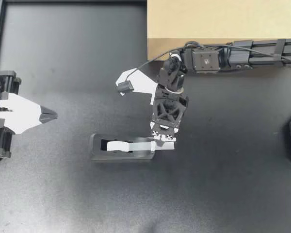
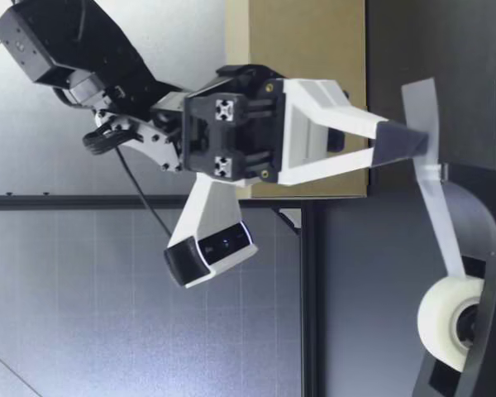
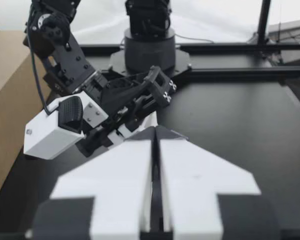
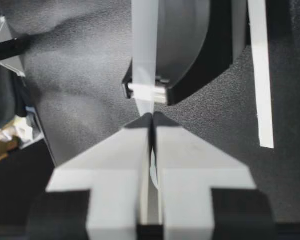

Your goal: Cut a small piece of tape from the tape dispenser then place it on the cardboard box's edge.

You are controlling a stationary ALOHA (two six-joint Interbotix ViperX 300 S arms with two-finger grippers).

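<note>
The black tape dispenser [image 1: 121, 147] lies mid-table with its white roll [image 2: 448, 318] inside. My right gripper [image 1: 164, 140] reaches down over the dispenser's cutter end and is shut on the tape strip [image 4: 145, 60]. That strip [image 2: 436, 207] runs taut from the roll up to the pinched fingertips [image 2: 401, 142], and its free end sticks out above them. In the right wrist view the gripper [image 4: 152, 118] holds the strip just above the dispenser [image 4: 200, 50]. The cardboard box [image 1: 223, 19] stands at the table's far right. My left gripper [image 1: 51, 115] is shut and empty at the left edge, far from the dispenser.
A narrow pale strip [image 4: 260, 75] lies flat on the dark mat beside the dispenser. The right arm's boom [image 1: 262, 56] runs along the front face of the box. From the left wrist view, the box [image 3: 5, 100] and the right arm [image 3: 115, 95] lie ahead of my left gripper [image 3: 155, 131].
</note>
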